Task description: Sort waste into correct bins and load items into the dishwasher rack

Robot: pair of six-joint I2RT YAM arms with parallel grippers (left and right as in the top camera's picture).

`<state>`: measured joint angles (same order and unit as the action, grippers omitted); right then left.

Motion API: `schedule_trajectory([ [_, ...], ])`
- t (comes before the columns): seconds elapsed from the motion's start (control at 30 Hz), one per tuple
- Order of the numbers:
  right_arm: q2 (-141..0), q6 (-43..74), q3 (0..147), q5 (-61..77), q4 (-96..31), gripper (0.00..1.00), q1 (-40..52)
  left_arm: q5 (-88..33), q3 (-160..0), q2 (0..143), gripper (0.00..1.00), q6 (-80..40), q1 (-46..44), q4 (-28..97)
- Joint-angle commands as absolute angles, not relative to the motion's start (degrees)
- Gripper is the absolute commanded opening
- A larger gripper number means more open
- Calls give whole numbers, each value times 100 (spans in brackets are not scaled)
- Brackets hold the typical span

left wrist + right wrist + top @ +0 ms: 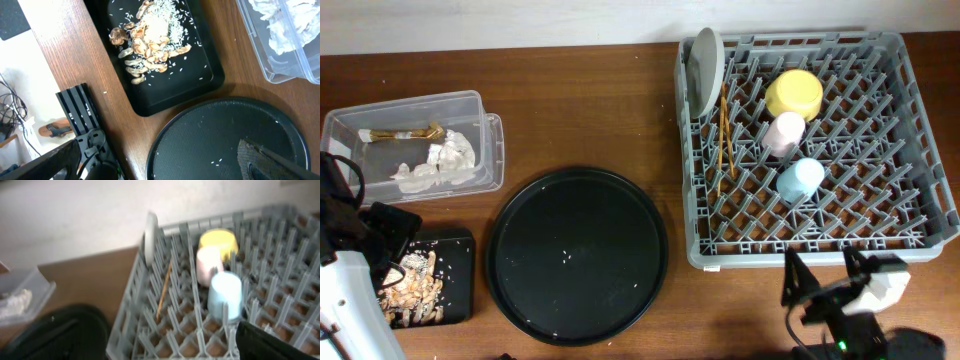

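The grey dishwasher rack [920, 225] holds the white-grey plate [706, 70] upright, the chopsticks [725, 140], the yellow bowl [794, 94], the pink cup [784, 133] and the light-blue cup [800, 179]. The clear tub [470, 105] holds white napkins [440, 165] and the brown wrapper [400, 133]. The shallow black tray [455, 275] holds food scraps [150, 37] with rice. My left gripper [395, 235] is open and empty high above that tray. My right gripper [825, 275] is open and empty just in front of the rack.
The large round black tray [576, 255] lies in the middle with a few rice grains on it. It fills the bottom right of the left wrist view [200, 135]. The table's front edge runs close behind both arms.
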<state>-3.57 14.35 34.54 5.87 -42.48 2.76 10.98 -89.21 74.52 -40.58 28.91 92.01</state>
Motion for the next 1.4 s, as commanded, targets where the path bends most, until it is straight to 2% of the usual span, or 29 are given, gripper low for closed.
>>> schedule_trajectory([
  [0.0, -123, 1396, 2526, 1039, -3326, 98, 239, 1142, -8952, 7428, 99, -4115, 2915, 9203],
  [0.23, -21, 1393, 799, 1135, -558, 99, 237, 1142, -8952, 7428, 99, -4115, 2915, 9203],
  [0.37, -21, 1393, 32, 1074, 440, 98, 220, 1142, -8952, 7428, 99, -4115, 2915, 9203],
  [0.47, -21, 1389, 32, 408, 303, 98, 217, 1142, -8952, 7428, 99, -4115, 2915, 9203],
  [0.53, -21, 1372, 32, -331, -443, 98, 217, 1142, -8952, 7428, 99, -4115, 2915, 9203],
  [0.57, -21, 740, 32, -327, -451, 98, 224, 1142, -8952, 7428, 99, -4115, 2915, 9203],
  [0.67, -21, 16, 32, -329, -456, 98, 222, 1142, -8952, 7428, 99, -4115, 2915, 9203],
  [1.37, -21, -213, 32, -285, -451, 98, 217, 1142, -8952, 7428, 99, -4115, 2915, 9203],
])
